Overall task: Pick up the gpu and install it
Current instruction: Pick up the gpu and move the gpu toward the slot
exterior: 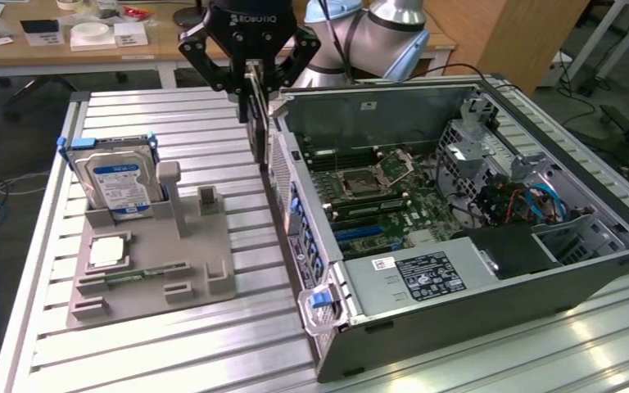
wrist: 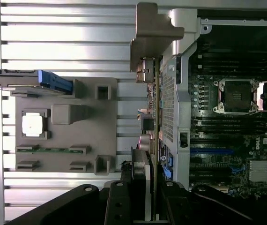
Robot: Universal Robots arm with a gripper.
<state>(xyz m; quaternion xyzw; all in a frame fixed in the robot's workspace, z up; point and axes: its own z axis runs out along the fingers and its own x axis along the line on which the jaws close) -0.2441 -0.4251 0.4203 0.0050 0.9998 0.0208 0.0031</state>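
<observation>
Right now the pincer [exterior: 255, 88] is clamped partway shut on the gpu [exterior: 259, 131], and the card hangs edge-down, clear of the tabletop [exterior: 183, 352]. So the pick-up looks done. The gpu sits just outside the computer case [exterior: 576, 278], close beside its perforated rear wall. It is not yet seated on the motherboard [exterior: 386, 196] inside the case, so the install remains.
</observation>
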